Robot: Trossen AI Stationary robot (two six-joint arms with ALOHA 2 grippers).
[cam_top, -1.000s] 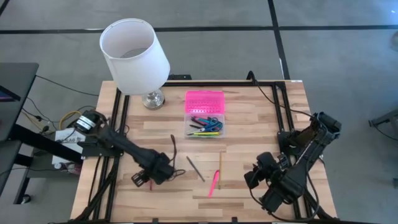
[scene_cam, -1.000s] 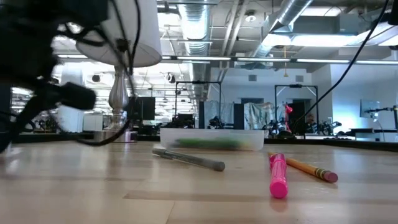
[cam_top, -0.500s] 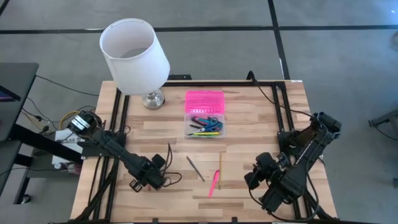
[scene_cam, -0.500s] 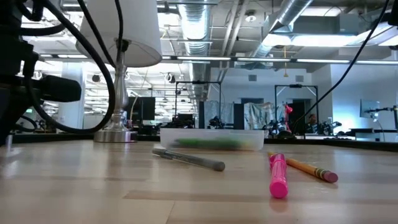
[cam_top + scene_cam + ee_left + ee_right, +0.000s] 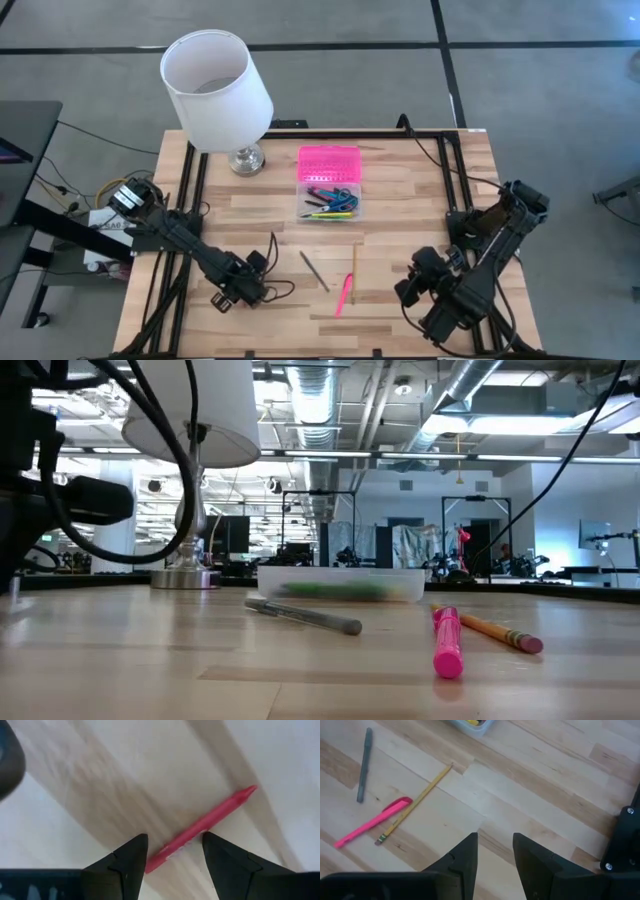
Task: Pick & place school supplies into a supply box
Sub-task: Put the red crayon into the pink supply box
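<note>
Supply box (image 5: 329, 183): clear plastic tray, bright pink ribbed lid hinged open on its far side, sitting mid-table toward the far edge; several pens and blue-handled scissors (image 5: 341, 196) inside. Three loose supplies lie near of it on bare wood: a slim grey pen (image 5: 315, 271), a yellow pencil (image 5: 353, 273), and a pink marker (image 5: 343, 294), close together but apart. A fourth, a red crayon (image 5: 201, 828), lies between the spread fingers of the left gripper (image 5: 228, 296), low at the near-left; nothing gripped. Right gripper (image 5: 409, 289) parted, empty, near-right. White drum lampshade (image 5: 214, 87) at the far-left. Table (image 5: 420, 200): pale planks, open centre.
</note>
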